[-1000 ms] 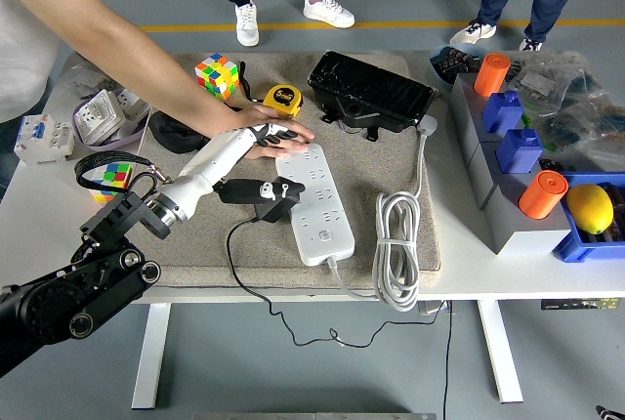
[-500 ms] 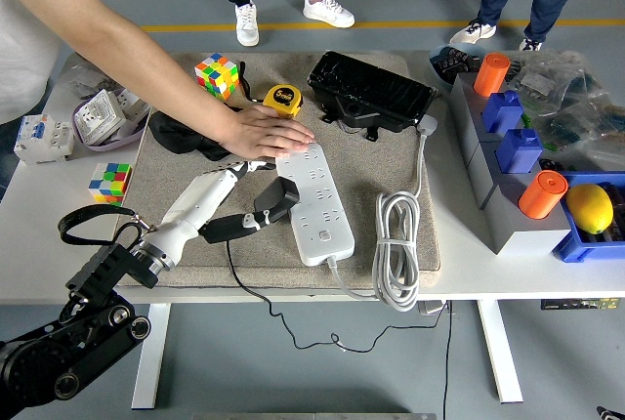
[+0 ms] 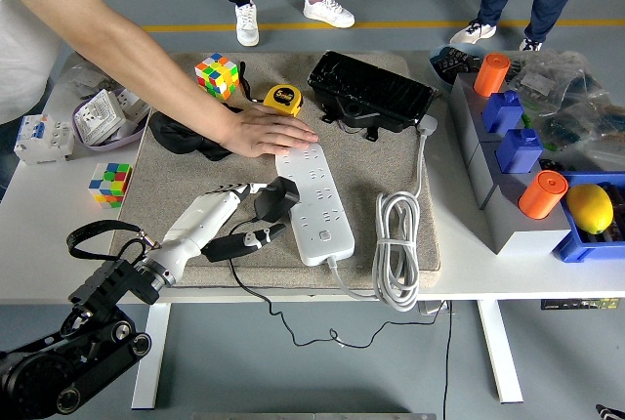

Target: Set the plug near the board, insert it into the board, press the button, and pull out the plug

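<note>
Head view: left hand (image 3: 234,220) is curled around the black plug (image 3: 276,195), just left of the white board (image 3: 314,200). A person's hand (image 3: 266,133) presses the board's far end.

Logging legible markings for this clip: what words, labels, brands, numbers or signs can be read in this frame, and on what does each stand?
None can be read with confidence.
Yellow tape measure: a dark round label on its face, print too blurred to read.
White power strip: no legible marking.
Grey switch box at the table's left: markings too small to read.
Packets at the far right: print blurred.
</note>
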`<state>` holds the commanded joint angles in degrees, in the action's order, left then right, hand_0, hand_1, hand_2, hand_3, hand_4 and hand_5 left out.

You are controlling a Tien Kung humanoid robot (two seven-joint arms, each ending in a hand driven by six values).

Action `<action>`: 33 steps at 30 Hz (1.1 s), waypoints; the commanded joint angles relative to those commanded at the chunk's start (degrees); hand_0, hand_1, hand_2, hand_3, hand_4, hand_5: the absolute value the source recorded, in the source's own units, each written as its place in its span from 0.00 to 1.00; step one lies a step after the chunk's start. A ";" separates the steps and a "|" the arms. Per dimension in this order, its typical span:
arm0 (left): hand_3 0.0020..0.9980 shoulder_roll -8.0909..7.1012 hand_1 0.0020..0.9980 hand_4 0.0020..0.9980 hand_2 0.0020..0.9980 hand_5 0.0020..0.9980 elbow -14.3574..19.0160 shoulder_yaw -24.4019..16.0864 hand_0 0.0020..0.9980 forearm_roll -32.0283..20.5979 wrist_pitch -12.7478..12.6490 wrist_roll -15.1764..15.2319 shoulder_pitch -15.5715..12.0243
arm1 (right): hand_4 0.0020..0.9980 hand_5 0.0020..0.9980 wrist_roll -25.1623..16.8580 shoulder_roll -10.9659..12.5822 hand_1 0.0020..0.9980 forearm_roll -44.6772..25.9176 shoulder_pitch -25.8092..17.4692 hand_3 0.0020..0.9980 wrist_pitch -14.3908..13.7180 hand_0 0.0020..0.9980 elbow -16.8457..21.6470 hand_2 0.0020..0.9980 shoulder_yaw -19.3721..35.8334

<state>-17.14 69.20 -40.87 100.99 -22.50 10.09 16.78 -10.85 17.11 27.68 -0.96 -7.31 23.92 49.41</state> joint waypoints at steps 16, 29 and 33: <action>0.87 0.92 0.90 0.89 0.90 1.00 -1.55 1.24 0.88 0.23 0.22 -0.69 1.43 | 0.78 0.26 0.15 -0.07 0.59 -0.08 -0.12 0.55 0.04 0.60 -0.04 0.55 -0.28; 0.86 1.47 0.89 0.89 0.89 1.00 -1.25 2.33 0.88 -0.02 0.64 -0.80 2.98 | 0.78 0.26 0.12 -0.23 0.59 -0.06 -0.08 0.55 0.05 0.60 0.00 0.55 0.17; 0.85 1.64 0.89 0.89 0.89 1.00 -1.26 2.79 0.87 -0.06 1.04 -1.06 3.55 | 0.78 0.26 0.12 -0.26 0.59 -0.06 -0.09 0.55 0.07 0.60 0.03 0.55 0.16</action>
<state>-15.50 67.95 -38.08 100.93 -21.46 9.04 20.33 -10.73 16.84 27.62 -1.05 -7.24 23.94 49.57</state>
